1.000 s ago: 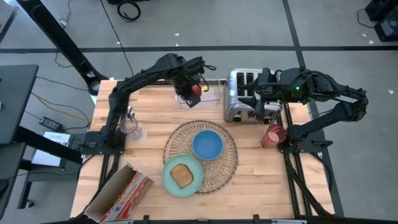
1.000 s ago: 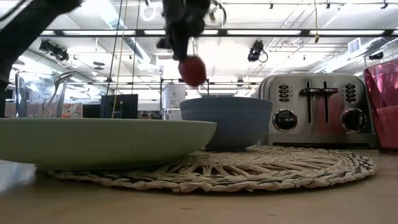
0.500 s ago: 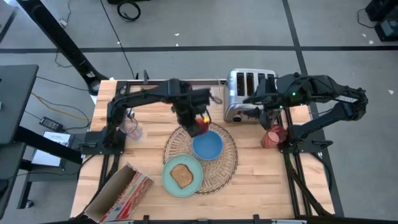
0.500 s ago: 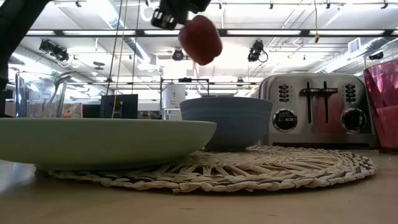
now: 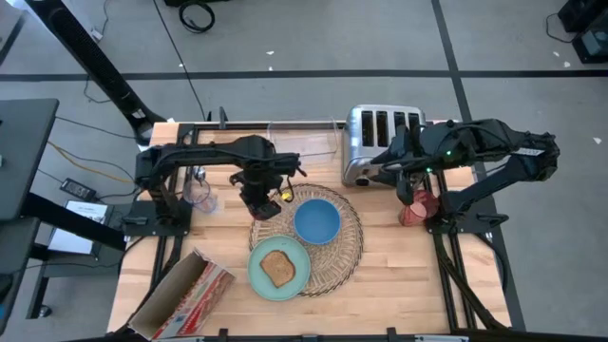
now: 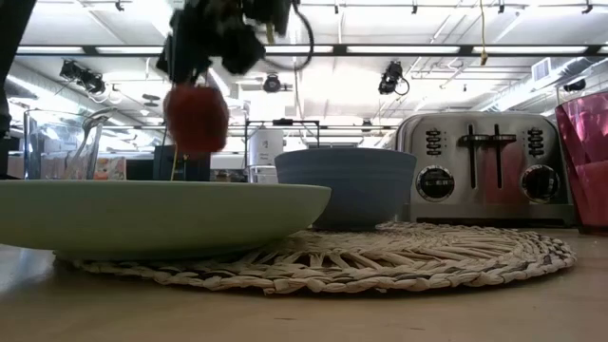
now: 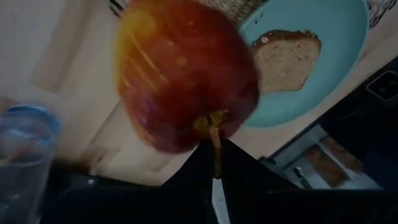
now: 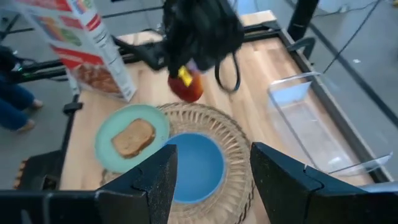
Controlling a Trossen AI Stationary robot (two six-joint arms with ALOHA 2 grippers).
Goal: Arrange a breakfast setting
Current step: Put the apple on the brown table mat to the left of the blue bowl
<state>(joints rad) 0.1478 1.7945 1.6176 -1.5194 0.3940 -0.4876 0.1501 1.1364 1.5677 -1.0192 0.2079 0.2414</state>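
Observation:
My left gripper (image 5: 261,201) is shut on a red apple (image 6: 195,116), which hangs in the air over the left edge of the round wicker placemat (image 5: 347,249). A blue bowl (image 5: 316,220) stands on the mat. A mint-green plate (image 5: 258,275) with a toast slice (image 5: 278,269) rests on the mat's near left part. My right gripper (image 8: 211,180) is open and empty, in the air in front of the chrome toaster (image 5: 380,142) and above the pink cup (image 5: 415,207) at the table's right. My left gripper pinches the apple at its stem end (image 7: 214,134); the stem runs down between the two shut fingers (image 7: 193,174). The fingers come from above, pointing down. The apple (image 8: 186,87) hangs below them, clear of the mat and the table.
A clear plastic bin (image 5: 313,142) stands at the far edge, left of the toaster. A clear glass (image 5: 199,192) stands at the left by the left arm's base. A cereal box (image 5: 180,294) lies at the near left corner. Bare wood shows at the near right.
My left gripper has carried the apple from over the bin toward the near edge, past the bowl, then toward the table's left edge and down, staying shut on it. My right gripper has come off the toaster's top toward the near edge.

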